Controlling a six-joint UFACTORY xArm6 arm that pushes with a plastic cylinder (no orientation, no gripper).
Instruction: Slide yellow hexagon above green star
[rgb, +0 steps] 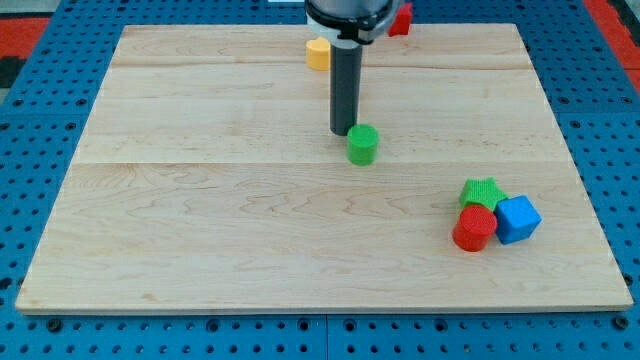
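While my tip (342, 131) sits touching the green cylinder (362, 144), with no pincer fitted, a careless sweep toward the yellow hexagon (318, 53) could shove it off the worktop (200, 230).

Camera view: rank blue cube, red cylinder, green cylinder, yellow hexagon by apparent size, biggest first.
1. blue cube and red cylinder: look about alike, not ranked apart.
2. green cylinder.
3. yellow hexagon: partly hidden behind the arm and near the view's top, so unsure.
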